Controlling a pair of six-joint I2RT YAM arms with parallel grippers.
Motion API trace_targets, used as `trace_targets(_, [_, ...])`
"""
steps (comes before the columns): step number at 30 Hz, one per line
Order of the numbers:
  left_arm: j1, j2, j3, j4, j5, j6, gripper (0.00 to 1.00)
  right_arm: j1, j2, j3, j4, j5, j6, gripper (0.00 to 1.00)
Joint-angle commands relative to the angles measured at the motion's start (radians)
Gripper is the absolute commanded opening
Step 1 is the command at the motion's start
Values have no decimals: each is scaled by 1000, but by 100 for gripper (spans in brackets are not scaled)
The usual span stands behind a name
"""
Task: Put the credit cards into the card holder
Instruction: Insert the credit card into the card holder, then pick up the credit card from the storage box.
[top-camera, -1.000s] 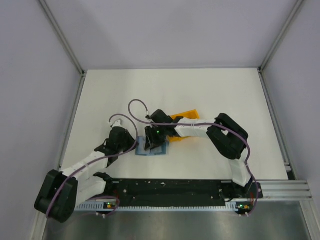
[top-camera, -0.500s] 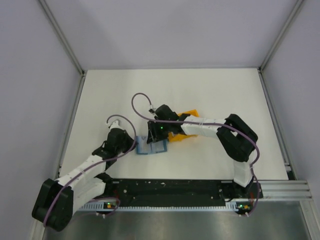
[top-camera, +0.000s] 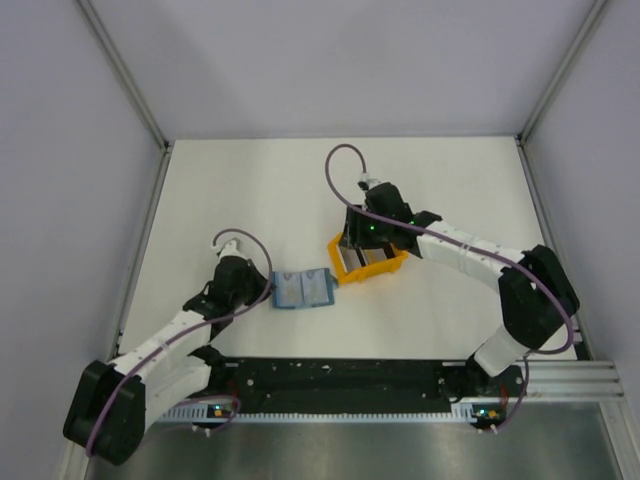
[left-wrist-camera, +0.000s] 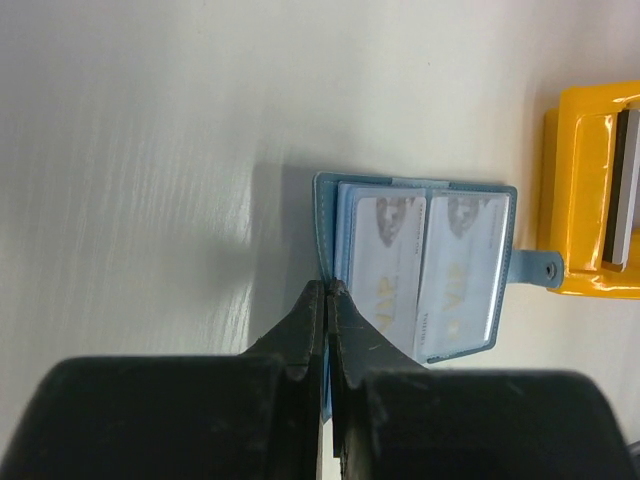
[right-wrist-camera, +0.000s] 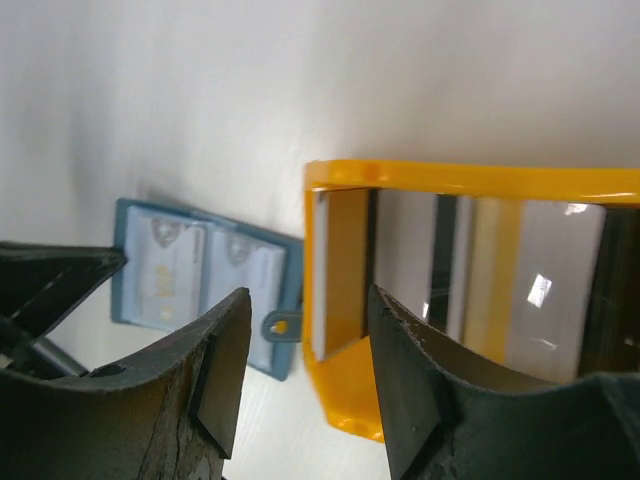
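The card holder (top-camera: 301, 290) lies open and flat on the table, teal-blue, with a snap tab pointing at the rack. Two pale credit cards (left-wrist-camera: 385, 262) (left-wrist-camera: 462, 275) sit in its pockets. My left gripper (top-camera: 264, 290) (left-wrist-camera: 328, 290) is shut on the holder's left edge, and a blue strip shows between its fingers. More credit cards (right-wrist-camera: 405, 250) stand upright in the orange rack (top-camera: 368, 262) (right-wrist-camera: 470, 180). My right gripper (top-camera: 352, 243) (right-wrist-camera: 308, 300) hangs open over the rack's left end, with one upright card (right-wrist-camera: 335, 270) in line with its gap and nothing held.
The orange rack (left-wrist-camera: 590, 190) stands just right of the card holder (right-wrist-camera: 200, 280), almost touching its tab. The white table (top-camera: 450, 190) is walled by grey panels at the back and sides. A black rail with the arm bases (top-camera: 340, 375) runs along the near edge.
My right gripper left the card holder, moved back and right to the orange rack, and opened wider. The left gripper closed on the holder's edge. The holder's cards came into view.
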Motion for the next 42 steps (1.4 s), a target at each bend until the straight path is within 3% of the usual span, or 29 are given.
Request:
trace_targets(1, [-3, 12, 58, 12, 9, 18, 0, -73, -20, -12, -43, 48, -35, 50])
trace_targets(16, [-2, 111, 167, -56, 63, 61, 0, -136, 153, 39, -146, 110, -84, 57])
trace_targets(19, [-2, 136, 190, -74, 60, 68, 0, -147, 191, 59, -152, 27, -106, 58])
trace_targets(27, [9, 212, 233, -68, 72, 78, 0, -147, 267, 119, -156, -142, -121, 49])
trace_targets(33, [18, 229, 238, -62, 76, 79, 0, -147, 256, 152, -152, -222, -112, 30])
trace_targets(42, [31, 269, 244, -40, 101, 82, 0, -144, 205, 168, -101, -396, -107, 28])
